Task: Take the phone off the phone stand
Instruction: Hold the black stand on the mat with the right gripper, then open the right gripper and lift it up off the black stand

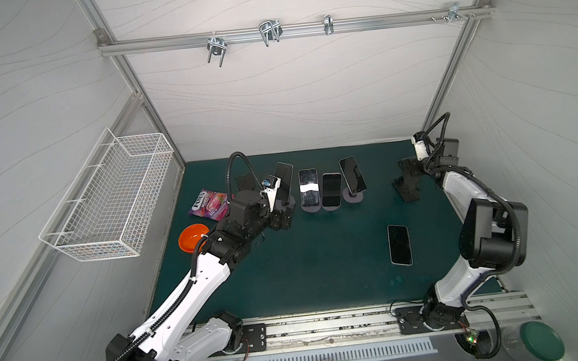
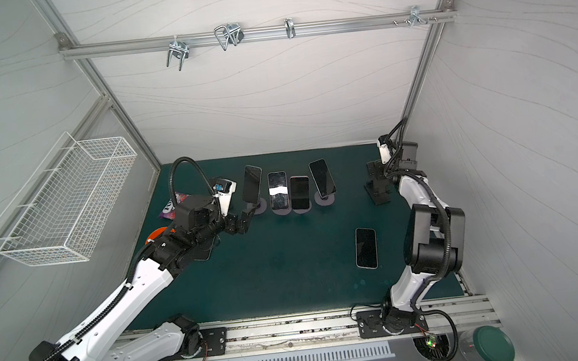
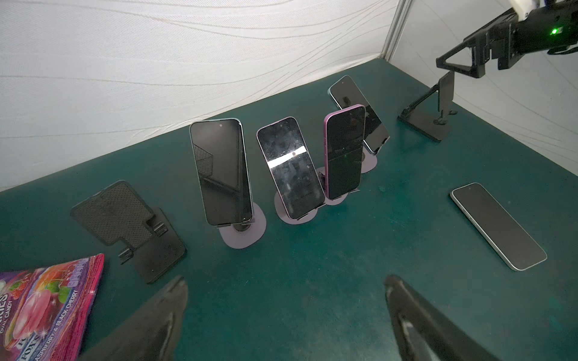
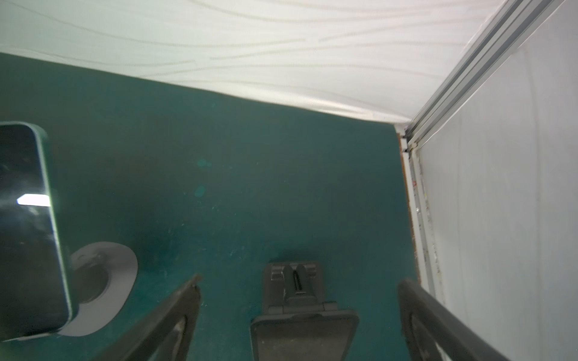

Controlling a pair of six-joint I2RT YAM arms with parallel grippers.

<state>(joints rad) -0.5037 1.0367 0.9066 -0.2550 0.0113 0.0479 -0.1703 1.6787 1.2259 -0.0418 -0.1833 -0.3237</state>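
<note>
Phone removal, judged part done | left end effector (image 3: 284, 287) released, empty; phone (image 3: 222, 172) on stand (image 3: 244, 234) just ahead, three more alongside | right end effector (image 4: 300, 281) released over bare black stand (image 3: 422, 125) | flat phone (image 1: 399, 245) on tabletop (image 1: 325, 275), well in front of it

Both top views: my stereo head sat high at front, looked steeply down on whole dark green table mat (image 1: 324, 257). My left wrist camera sat low, faced row of four propped dark-screened phones (image 3: 291, 168), near. My right wrist camera looked down close on black folding phone stand (image 4: 294, 287); left wrist view shared it (image 3: 428, 128).
</note>
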